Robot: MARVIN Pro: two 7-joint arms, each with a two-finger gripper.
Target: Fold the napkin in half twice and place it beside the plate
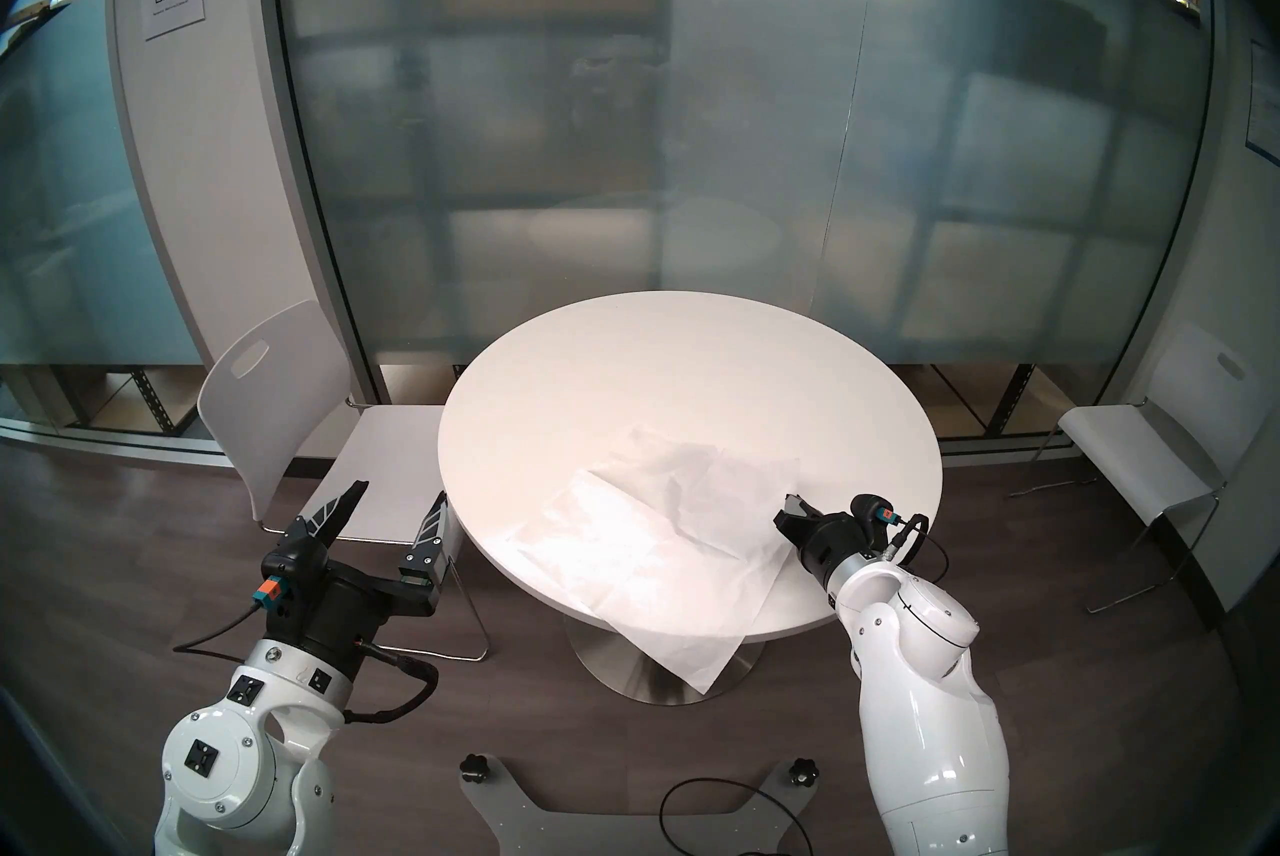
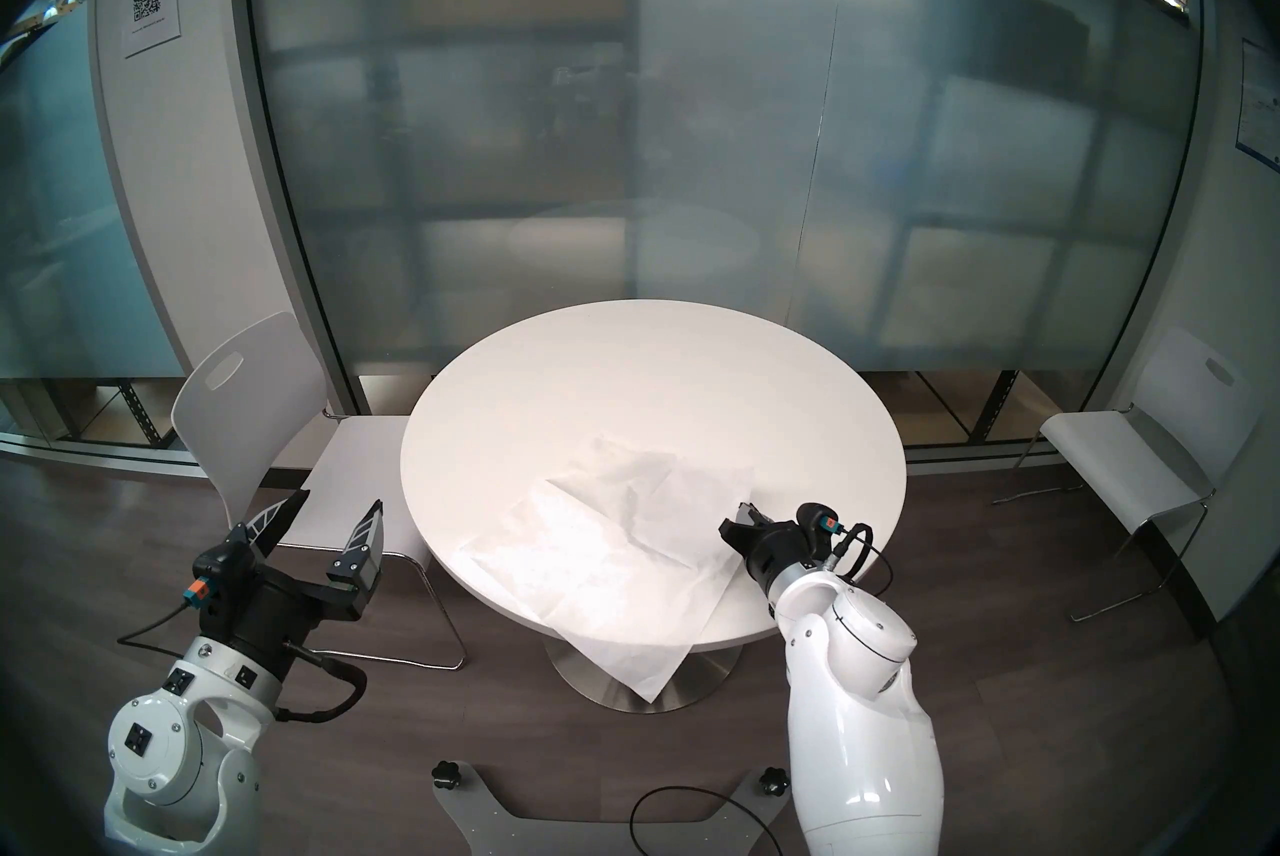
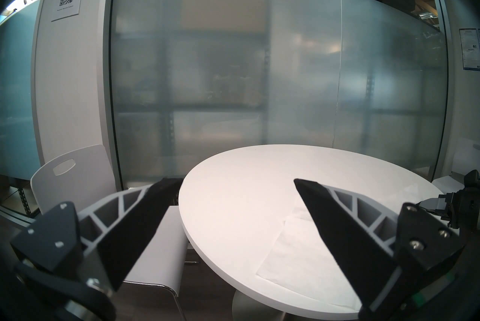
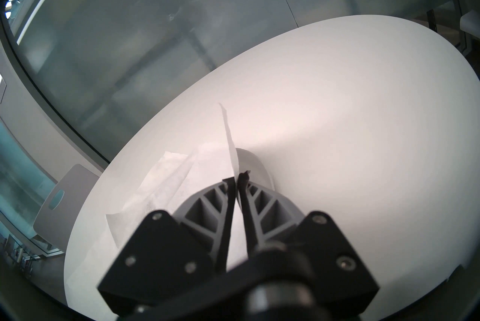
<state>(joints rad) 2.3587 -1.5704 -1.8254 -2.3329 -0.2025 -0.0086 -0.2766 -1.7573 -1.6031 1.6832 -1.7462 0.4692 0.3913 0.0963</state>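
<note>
1. Right wrist view, nearest first: my right gripper [image 4: 237, 177] has its jaws drawn nearly together on a raised edge of the napkin [image 4: 230, 136], which stands up thin between the tips. I read that as a pinch on the sheet.
2. Left gripper [image 1: 395, 505] hangs off the table at about eight o'clock from the napkin, jaws spread wide, holding and touching nothing.
3. Napkin [image 1: 651, 543] lies crumpled across the near half of the table [image 1: 623, 363], one corner drooping over the near rim at six o'clock.
4. I judge it very light, limp and easy to tear or slip; corners and edges are the sound places to take it, not the middle.
5. Under the lifted edge, at twelve o'clock from my fingertips, a grey curved rim shows, likely the plate [image 4: 249, 159], mostly covered.
6. Farther off, bare tabletop, then frosted glass.
</note>
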